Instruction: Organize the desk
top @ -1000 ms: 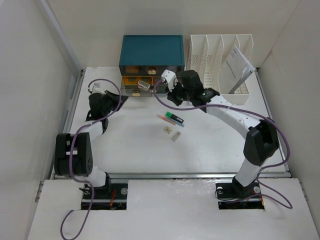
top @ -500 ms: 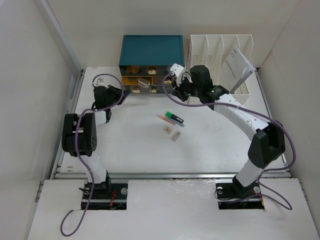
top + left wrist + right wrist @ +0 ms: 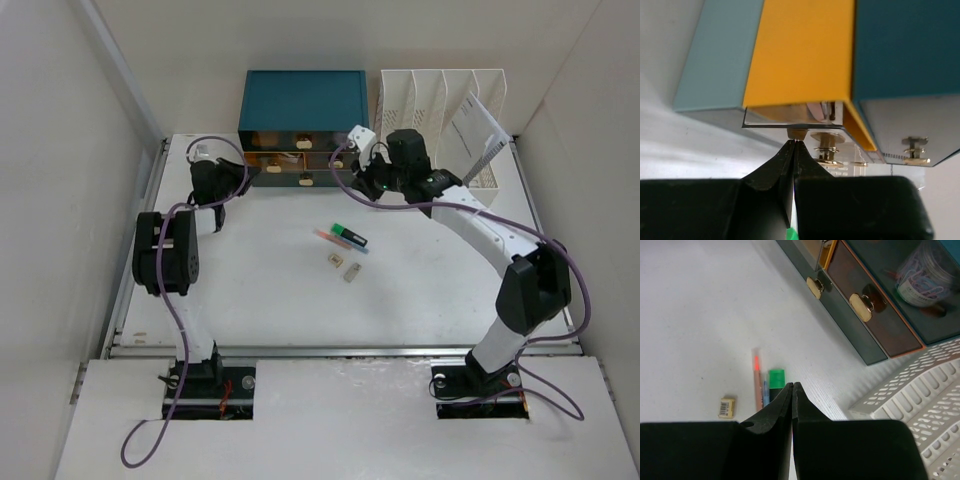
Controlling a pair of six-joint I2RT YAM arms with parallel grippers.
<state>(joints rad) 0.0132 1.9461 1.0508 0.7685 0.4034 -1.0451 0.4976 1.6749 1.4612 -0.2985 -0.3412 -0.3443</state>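
Observation:
The white desk (image 3: 260,300) holds a green-capped marker (image 3: 348,236), an orange pen (image 3: 326,237), an eraser (image 3: 335,260) and a small pale block (image 3: 352,271) at its middle. My left gripper (image 3: 243,172) is shut and empty. In the left wrist view its tips (image 3: 794,142) touch a small tan knob on the front of a yellow-sided drawer (image 3: 800,55) that juts a little from the teal drawer box (image 3: 303,100). My right gripper (image 3: 365,180) is shut and empty, raised near the box's right drawers. Its wrist view (image 3: 792,386) looks down on the marker (image 3: 776,377) and pen (image 3: 757,380).
A white slotted file rack (image 3: 440,100) with a sheet of paper (image 3: 478,130) stands right of the teal box. The right wrist view shows brown drawer fronts with gold handles (image 3: 860,307) and a jar of paper clips (image 3: 920,282). A metal rail (image 3: 350,351) runs along the near edge.
The drawer that stood pulled out has gone back into the teal box, with my left gripper following it in. My right gripper has moved back and right, away from the drawers.

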